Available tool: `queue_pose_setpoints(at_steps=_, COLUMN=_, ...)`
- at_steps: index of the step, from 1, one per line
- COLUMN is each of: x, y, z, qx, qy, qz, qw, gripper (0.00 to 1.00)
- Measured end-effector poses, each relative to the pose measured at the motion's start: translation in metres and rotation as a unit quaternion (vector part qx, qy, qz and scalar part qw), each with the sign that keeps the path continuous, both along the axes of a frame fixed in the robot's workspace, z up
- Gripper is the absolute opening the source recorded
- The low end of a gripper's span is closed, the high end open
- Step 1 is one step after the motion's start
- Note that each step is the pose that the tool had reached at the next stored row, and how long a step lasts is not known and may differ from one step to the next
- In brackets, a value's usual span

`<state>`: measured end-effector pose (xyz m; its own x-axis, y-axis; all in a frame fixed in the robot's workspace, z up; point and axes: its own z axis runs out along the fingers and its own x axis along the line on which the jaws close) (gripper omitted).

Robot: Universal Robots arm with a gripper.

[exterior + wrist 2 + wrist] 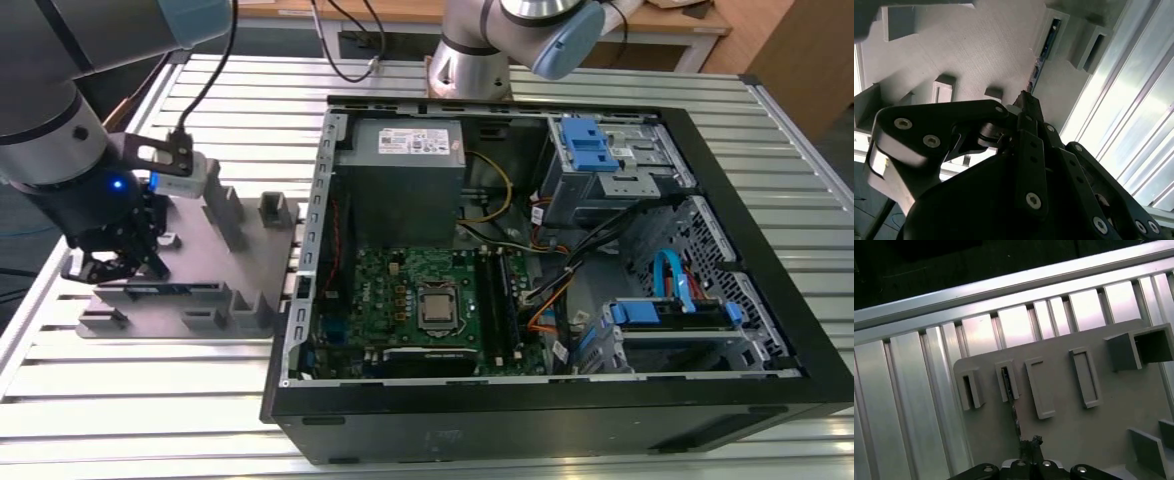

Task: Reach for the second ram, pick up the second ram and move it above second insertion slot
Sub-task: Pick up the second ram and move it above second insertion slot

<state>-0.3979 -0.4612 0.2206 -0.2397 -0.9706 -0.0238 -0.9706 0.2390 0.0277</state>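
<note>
I find the gripper [1025, 102] drawn narrow, its tips together at the middle of the second ram [1036, 70] (whether they actually pinch it, I cannot confirm). The stick stands on edge in the slotted blocks of the grey fixture [979, 45], presumably so that its top edge is offered for grasping. Beyond, the open computer case [534, 410] lies just beside the fixture.

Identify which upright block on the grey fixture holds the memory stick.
The second block from the grey fixture's corner: the second ram runs from its slot toward the gripper; neighbouring blocks carry nothing.
</note>
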Motion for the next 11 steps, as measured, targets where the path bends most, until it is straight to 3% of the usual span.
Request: queue_pose_setpoints(at_steps=11, x=0.0000, y=0.0000, z=0.0000, qx=0.0000, qy=0.0000, qz=0.052, qw=0.9986, gripper=0.11)
